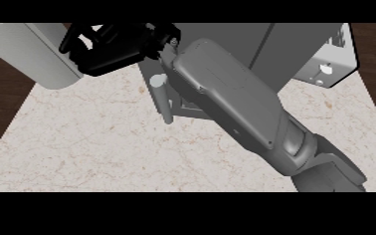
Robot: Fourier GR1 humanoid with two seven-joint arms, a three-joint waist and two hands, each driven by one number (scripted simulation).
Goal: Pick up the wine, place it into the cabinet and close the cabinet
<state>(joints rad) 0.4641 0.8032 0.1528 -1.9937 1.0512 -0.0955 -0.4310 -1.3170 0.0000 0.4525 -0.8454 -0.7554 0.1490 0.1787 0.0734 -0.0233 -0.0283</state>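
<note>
Right black robot hand (110, 50) is up by the big grey cabinet (294, 50); I cannot tell if it is open. No wine shows. Wine is likely heavy, slippery glass, best held round its middle.

Counter top (95, 144): a broad, flat slab of pale marble-patterned stone with faint brownish veins. Dark brown wood (11, 89) shows past its left and right edges.

Standing on it, along the far side:
- Middle to right: one plain-sided grey box-shaped cabinet (294, 50).
- Just before the cabinet's left part: a slim grey upright panel (149, 69) with a pale cylindrical handle (158, 82), partly hidden.
- Far right: a light grey metal box (334, 62) with a small white knob, just beside the cabinet.
- Far left: a light grey round-cornered block (40, 55), at the slab's rear edge.
</note>
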